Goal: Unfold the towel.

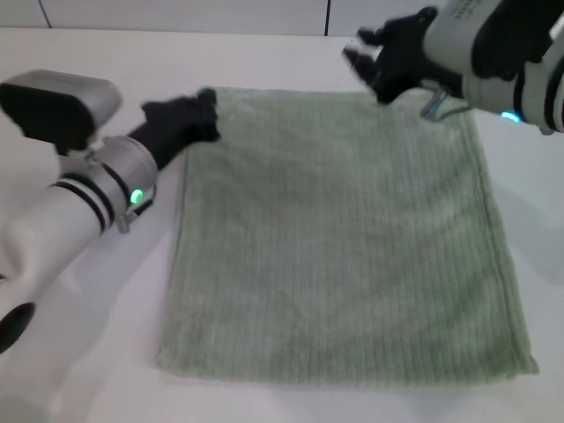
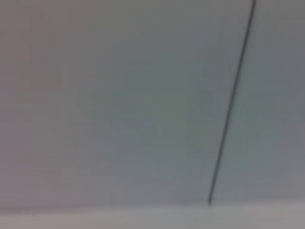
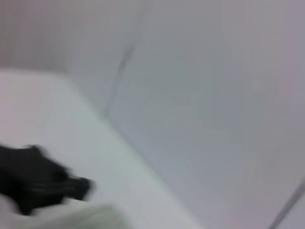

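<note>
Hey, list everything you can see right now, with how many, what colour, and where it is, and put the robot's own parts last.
towel: one, pale sage green, spread flat in a single layer across the middle of the table.
table: one, white, under the towel.
wall: one, pale grey with a thin dark seam, behind the table.
left tool: one, black, at the towel's far left corner.
right tool: one, black, fingers spread, above the towel's far edge toward the right corner.
arms: two, white and silver with black bands, one coming in from each side.
</note>
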`<state>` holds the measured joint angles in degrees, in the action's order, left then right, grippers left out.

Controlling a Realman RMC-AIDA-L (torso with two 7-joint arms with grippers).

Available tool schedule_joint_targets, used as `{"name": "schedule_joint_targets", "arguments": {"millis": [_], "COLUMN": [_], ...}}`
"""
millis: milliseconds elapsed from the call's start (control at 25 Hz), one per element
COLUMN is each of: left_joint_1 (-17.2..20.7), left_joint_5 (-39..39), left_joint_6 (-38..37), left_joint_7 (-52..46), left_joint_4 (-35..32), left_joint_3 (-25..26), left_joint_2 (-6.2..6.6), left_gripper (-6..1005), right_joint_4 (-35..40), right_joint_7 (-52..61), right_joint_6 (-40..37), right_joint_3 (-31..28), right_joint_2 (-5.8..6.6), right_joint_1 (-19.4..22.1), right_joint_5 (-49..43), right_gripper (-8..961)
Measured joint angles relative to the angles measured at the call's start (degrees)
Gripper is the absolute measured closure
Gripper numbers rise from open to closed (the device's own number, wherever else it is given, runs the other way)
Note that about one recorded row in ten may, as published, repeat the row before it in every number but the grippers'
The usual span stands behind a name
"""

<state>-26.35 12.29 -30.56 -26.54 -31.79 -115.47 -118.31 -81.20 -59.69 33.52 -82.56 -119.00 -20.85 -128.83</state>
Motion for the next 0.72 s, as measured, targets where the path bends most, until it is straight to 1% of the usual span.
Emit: {"name": "schedule_joint_targets", "arguments": {"millis": [40,80,120,160,200,240,280,320,360,400,440,560,640,720], "left_joint_1": [1.09,1.09,2.1,2.43,2.67,2.93,3.26,3.35,3.44,3.5,3.49,3.13,3.02,2.94], "left_joint_5": [0.0,0.0,0.01,0.01,0.02,0.06,0.26,0.39,0.51,0.6,0.61,0.73,0.74,0.8], "left_joint_6": [-3.82,-3.82,-8.09,-10.08,-11.49,-13.27,-15.77,-17.16,-18.64,-21.35,-23.8,-27.91,-28.39,-28.8], "left_joint_7": [0.98,0.98,1.56,1.84,2.12,2.58,3.53,4.23,4.87,6.13,7.3,10.21,11.03,12.62], "left_joint_4": [0.0,0.0,0.25,0.41,0.53,0.74,1.17,1.52,1.87,2.67,3.52,5.24,5.52,5.72], "left_joint_3": [1.71,1.71,3.51,4.34,4.97,5.73,6.77,7.34,7.82,8.49,8.98,10.04,10.34,10.86], "left_joint_2": [-0.04,-0.04,-0.06,-0.06,-0.06,-0.08,-0.14,-0.2,-0.25,-0.31,-0.36,-0.42,-0.43,-0.46], "left_gripper": [1001,1001,1001,1001,1001,1001,1001,1001,1001,1001,1002,1002,1002,1001], "right_joint_4": [3.42,3.42,5.48,9.07,9.07,12.65,12.65,14.97,18.73,18.73,20.94,27.78,32.74,37.9], "right_joint_7": [-3.32,-3.32,-5.7,-10.04,-10.04,-14.02,-14.02,-15.12,-15.37,-15.37,-14.28,-6.87,1.51,11.84], "right_joint_6": [-8.01,-8.01,-13.54,-22.11,-22.11,-30.41,-30.41,-35.36,-42.98,-42.98,-47.87,-63.35,-72.81,-79.84], "right_joint_3": [0.54,0.54,1.24,3.26,3.26,5.96,5.96,8.05,11.87,11.87,14.53,23.74,29.29,32.71], "right_joint_2": [-0.05,-0.05,-0.11,-0.21,-0.21,-0.26,-0.26,-0.27,-0.32,-0.32,-0.35,-0.21,-0.11,-0.05], "right_joint_1": [0.61,0.61,0.85,0.71,0.71,-0.38,-0.38,-1.55,-3.68,-3.68,-4.96,-8.71,-10.81,-12.49], "right_joint_5": [5.79,5.79,9.99,17.23,17.23,23.6,23.6,25.88,27.54,27.54,27.67,25.44,20.73,15.24], "right_gripper": [735,735,734,734,734,733,733,733,733,732,732,731,731,730]}}
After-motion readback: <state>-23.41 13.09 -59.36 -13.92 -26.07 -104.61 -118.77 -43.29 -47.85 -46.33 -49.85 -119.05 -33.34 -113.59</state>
